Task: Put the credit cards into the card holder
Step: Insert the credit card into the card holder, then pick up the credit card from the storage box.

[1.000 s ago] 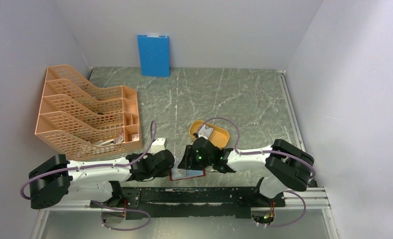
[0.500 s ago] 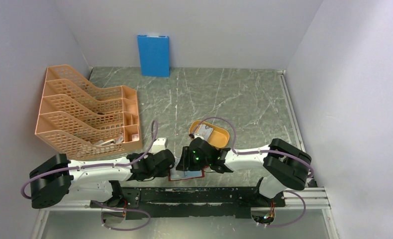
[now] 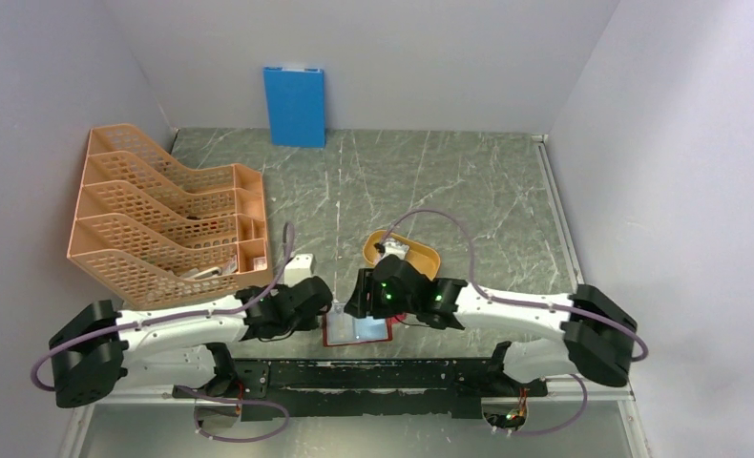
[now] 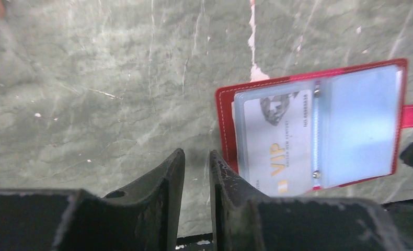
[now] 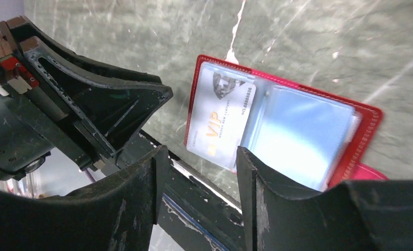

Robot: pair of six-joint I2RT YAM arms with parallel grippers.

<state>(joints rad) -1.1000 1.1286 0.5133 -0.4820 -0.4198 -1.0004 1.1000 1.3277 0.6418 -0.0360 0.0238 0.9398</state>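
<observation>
**A:** Top view?
**B:** Dark-red leather-like folding card holder (image 3: 346, 336) is lying open on the grey marble table (image 3: 430, 181), at its near edge.
**A:** Left wrist?
**B:** Left gripper (image 4: 196, 154) is sitting just beside the holder's edge, fingers a narrow slit apart, gripping nothing. White VIP credit card (image 4: 275, 141) is sitting in a clear pocket, near end sticking out.
**A:** Right wrist?
**B:** Right gripper (image 5: 202, 154) is hovering over that card, fingers well apart, empty.

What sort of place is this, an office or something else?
Likely a robot test cell, not an office: plain white walls surround a marble-patterned table, with props like an orange mesh file rack and an open red card holder.
</observation>
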